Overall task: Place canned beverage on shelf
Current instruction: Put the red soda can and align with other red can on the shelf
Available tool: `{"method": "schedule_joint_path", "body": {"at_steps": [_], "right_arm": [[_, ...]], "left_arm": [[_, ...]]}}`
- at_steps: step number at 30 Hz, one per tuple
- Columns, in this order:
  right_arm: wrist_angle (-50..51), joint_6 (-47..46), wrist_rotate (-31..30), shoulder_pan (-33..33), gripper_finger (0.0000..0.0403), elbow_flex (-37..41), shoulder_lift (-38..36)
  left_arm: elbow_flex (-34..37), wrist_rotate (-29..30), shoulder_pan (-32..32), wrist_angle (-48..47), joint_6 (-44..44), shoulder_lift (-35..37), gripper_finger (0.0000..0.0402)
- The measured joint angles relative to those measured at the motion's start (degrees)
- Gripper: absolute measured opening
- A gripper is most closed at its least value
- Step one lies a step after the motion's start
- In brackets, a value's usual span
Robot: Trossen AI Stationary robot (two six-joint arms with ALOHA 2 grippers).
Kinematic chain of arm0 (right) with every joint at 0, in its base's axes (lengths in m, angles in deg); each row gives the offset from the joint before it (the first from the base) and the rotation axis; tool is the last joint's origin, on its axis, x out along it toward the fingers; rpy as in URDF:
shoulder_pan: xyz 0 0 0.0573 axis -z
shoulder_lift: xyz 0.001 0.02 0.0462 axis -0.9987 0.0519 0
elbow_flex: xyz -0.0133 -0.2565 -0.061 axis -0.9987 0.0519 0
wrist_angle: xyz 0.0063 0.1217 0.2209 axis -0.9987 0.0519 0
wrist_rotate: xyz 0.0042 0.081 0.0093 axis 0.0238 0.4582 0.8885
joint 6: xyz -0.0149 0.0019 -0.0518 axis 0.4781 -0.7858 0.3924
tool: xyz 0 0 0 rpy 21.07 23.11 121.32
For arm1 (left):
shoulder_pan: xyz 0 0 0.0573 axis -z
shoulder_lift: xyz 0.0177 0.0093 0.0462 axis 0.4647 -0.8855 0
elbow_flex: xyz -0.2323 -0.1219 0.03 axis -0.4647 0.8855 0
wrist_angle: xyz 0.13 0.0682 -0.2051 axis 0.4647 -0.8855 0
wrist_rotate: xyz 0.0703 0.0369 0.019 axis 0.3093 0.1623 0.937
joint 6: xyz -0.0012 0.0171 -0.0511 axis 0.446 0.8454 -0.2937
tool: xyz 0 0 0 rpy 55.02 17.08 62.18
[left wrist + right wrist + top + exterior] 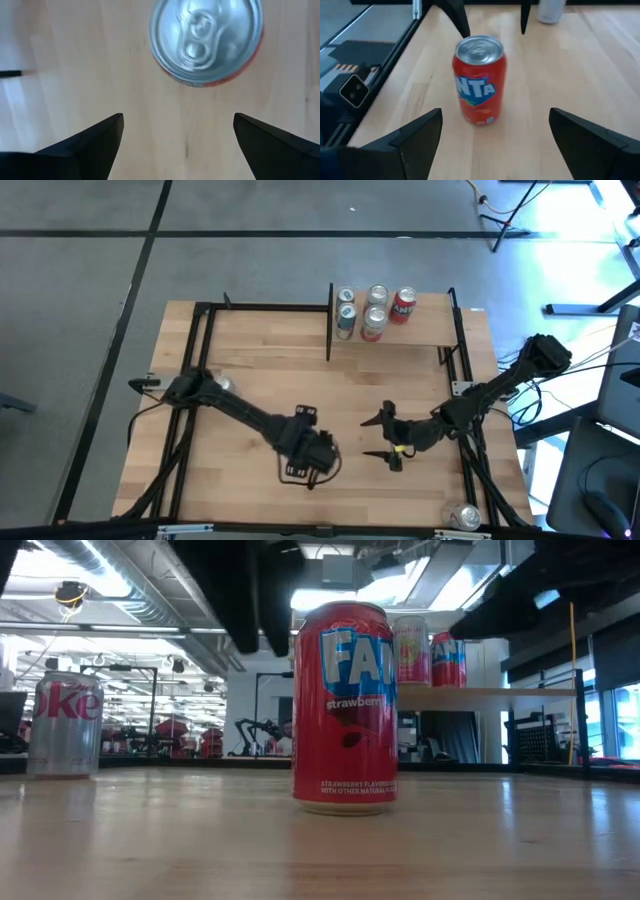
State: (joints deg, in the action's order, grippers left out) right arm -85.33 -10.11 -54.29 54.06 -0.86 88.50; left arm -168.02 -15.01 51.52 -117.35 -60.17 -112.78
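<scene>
While both tools gape, red Fanta strawberry can (344, 705) stands free; silver Coke can (64, 725) beside

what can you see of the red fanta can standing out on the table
The red Fanta can looks like thin metal, with blue and white lettering, a strawberry label and a silver top with its pull tab flat, so it seems unopened. It stands upright on the bare wooden table, apart from the other cans. Nothing touches it: the left gripper hangs over it with its fingers spread, and the right gripper faces it, also open.
</scene>
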Motion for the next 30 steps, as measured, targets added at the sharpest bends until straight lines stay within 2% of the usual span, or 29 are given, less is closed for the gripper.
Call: {"method": "schedule_joint_path", "body": {"at_steps": [4, 7, 10, 15, 20, 24, 30], "right_arm": [[-3.96, 5.57, 0.97, 0.06, 0.0349, -0.01, 4.17], [-9.79, 10.23, -1.04, 0.05, 0.0349, 0.01, 9.18], [-16.46, 14.21, -4.75, 1.5, 0.0349, -0.05, 12.87], [-17.81, 14.63, -6.36, 5.06, 0.0349, -0.01, 15.77], [-19.48, 11.75, -4.35, 7.29, 0.0349, 0.03, 17.58], [-19.77, 10.56, -4.37, 7.27, 0.0349, 0.03, 17.77], [-19.66, 9.29, -2.82, 7.08, 0.0349, 0.03, 17.78]], "left_arm": [[12.92, 1.56, 3.52, 12.88, -7.73, 7.02, 0.0363], [22.27, 4.99, 6.81, 22.32, -13.22, 10.78, 0.0363], [28.65, 8.95, 9.62, 31.8, -18.43, 11.85, 0.0363], [34.49, 12.89, 11.32, 45.0, -24.5, 10.64, 0.0364], [38.47, 22.73, 10.43, 55.41, -28.53, 8.3, 0.0364], [38.77, 26.0, 8.94, 56.12, -32.57, 6.92, 0.0364], [38.77, 27.84, 7.48, 55.9, -32.53, 6.91, 0.0364]]}}
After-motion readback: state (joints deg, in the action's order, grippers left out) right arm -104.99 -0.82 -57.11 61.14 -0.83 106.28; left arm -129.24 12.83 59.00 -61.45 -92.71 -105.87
